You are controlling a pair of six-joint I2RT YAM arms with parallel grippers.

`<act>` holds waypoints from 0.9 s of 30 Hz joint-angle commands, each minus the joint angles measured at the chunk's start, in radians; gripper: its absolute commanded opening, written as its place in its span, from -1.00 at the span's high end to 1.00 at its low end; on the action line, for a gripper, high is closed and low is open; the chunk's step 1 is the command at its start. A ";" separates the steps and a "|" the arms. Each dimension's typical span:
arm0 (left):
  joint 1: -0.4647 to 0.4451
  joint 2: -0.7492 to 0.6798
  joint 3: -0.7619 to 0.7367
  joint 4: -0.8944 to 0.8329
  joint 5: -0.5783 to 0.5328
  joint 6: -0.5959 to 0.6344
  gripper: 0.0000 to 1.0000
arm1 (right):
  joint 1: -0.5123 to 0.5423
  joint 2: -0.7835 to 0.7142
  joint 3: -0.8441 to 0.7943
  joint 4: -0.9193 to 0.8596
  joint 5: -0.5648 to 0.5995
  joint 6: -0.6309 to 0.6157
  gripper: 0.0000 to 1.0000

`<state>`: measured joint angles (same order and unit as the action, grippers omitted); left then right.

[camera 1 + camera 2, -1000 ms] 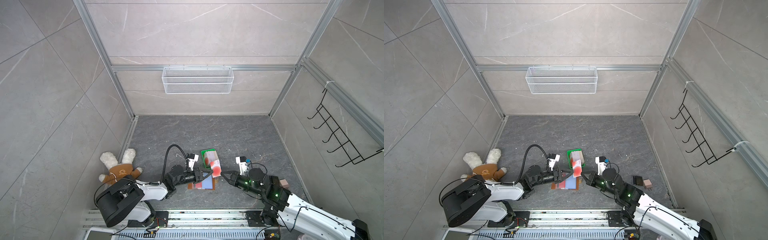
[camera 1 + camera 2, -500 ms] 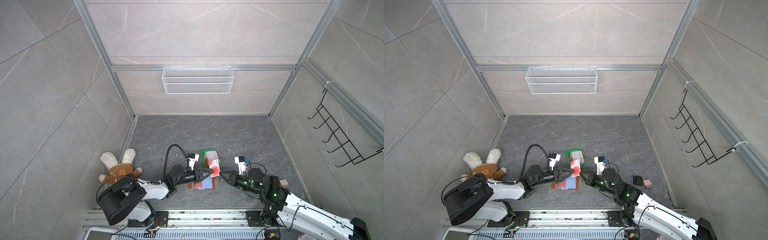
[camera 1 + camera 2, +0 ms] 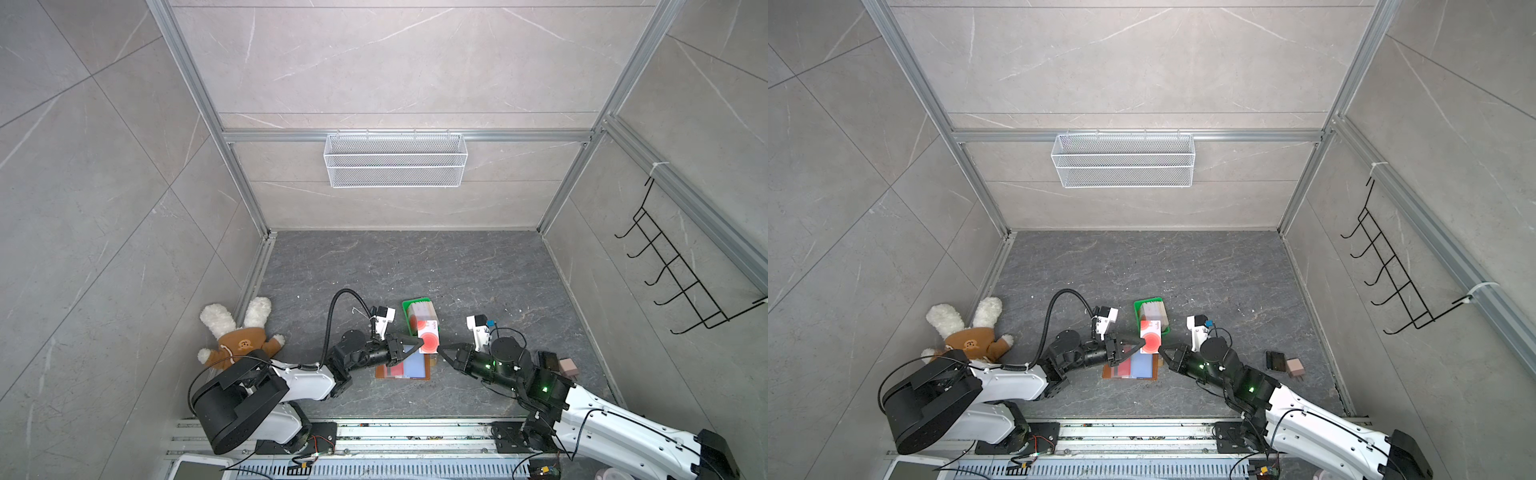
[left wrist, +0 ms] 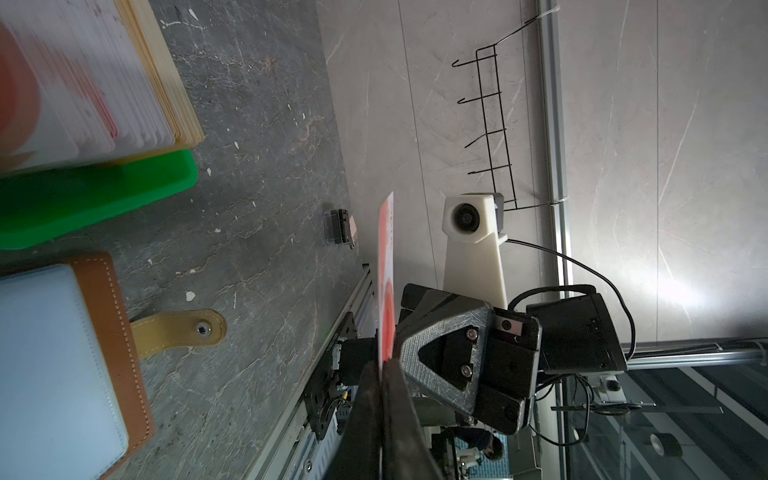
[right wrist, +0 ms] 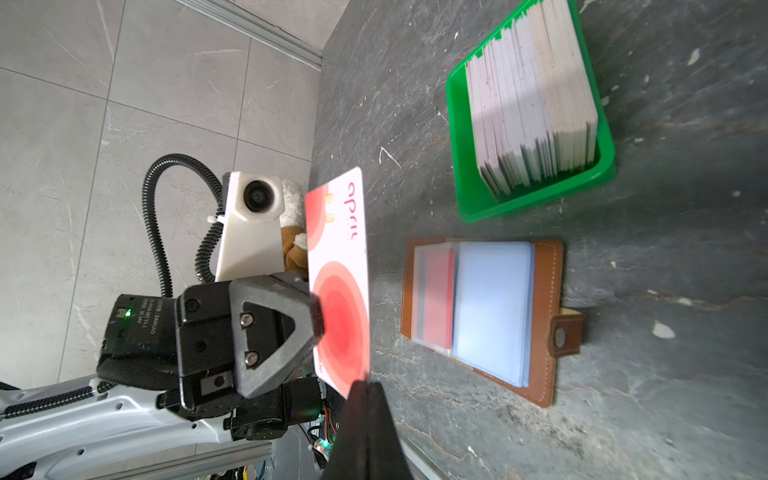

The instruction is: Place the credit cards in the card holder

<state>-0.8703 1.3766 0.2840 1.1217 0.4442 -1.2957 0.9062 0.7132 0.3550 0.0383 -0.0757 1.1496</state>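
One credit card (image 5: 338, 270), white with red circles, stands on edge in the air just above the card holder (image 3: 405, 368). Both grippers pinch it from opposite sides: my left gripper (image 4: 382, 374) is shut on one edge, my right gripper (image 5: 365, 386) on the other. In both top views the card (image 3: 1150, 338) hangs between the left gripper (image 3: 420, 342) and the right gripper (image 3: 440, 348). The tan holder (image 5: 490, 307) lies open on the floor, light-blue panel up, with a red card (image 5: 436, 299) in a clear sleeve. More credit cards (image 5: 532, 104) stand stacked behind it.
The stack sits in a green tray (image 3: 411, 305) just behind the holder. A plush toy (image 3: 237, 336) lies at the left wall. A small dark item and a pink block (image 3: 1285, 365) lie to the right. A wire basket (image 3: 395, 160) and hook rack (image 3: 681, 274) hang on the walls.
My left gripper's jaws have closed onto the card that the right gripper was holding. The card and both arms have barely shifted.
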 commanded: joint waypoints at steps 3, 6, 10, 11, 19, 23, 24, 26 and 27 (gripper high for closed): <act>0.015 -0.084 -0.014 -0.075 -0.016 0.050 1.00 | 0.033 0.026 0.012 -0.080 0.055 -0.013 0.78; 0.018 -0.155 -0.014 -0.240 -0.025 0.098 1.00 | 0.045 0.053 0.038 -0.155 0.097 -0.033 0.70; 0.024 -0.248 -0.037 -0.379 -0.037 0.134 1.00 | 0.067 0.122 0.087 -0.248 0.145 -0.058 0.68; 0.027 -0.270 -0.046 -0.407 -0.040 0.138 1.00 | 0.072 0.145 0.097 -0.257 0.151 -0.063 0.66; 0.033 -0.447 -0.072 -0.657 -0.081 0.199 1.00 | 0.111 0.400 0.197 -0.289 0.168 -0.077 0.68; 0.032 -0.506 -0.070 -0.746 -0.111 0.223 1.00 | 0.115 0.488 0.215 -0.281 0.176 -0.077 0.66; 0.032 -0.508 -0.068 -0.758 -0.116 0.226 1.00 | 0.115 0.507 0.223 -0.289 0.184 -0.076 0.65; 0.033 -0.500 -0.069 -0.761 -0.118 0.224 1.00 | 0.114 0.536 0.231 -0.294 0.190 -0.077 0.65; 0.032 -0.487 -0.070 -0.755 -0.118 0.221 1.00 | 0.113 0.551 0.234 -0.291 0.192 -0.077 0.65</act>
<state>-0.8417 0.8822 0.2096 0.4049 0.3458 -1.1130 1.0153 1.2324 0.5556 -0.2226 0.0818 1.0954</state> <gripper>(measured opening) 0.044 0.175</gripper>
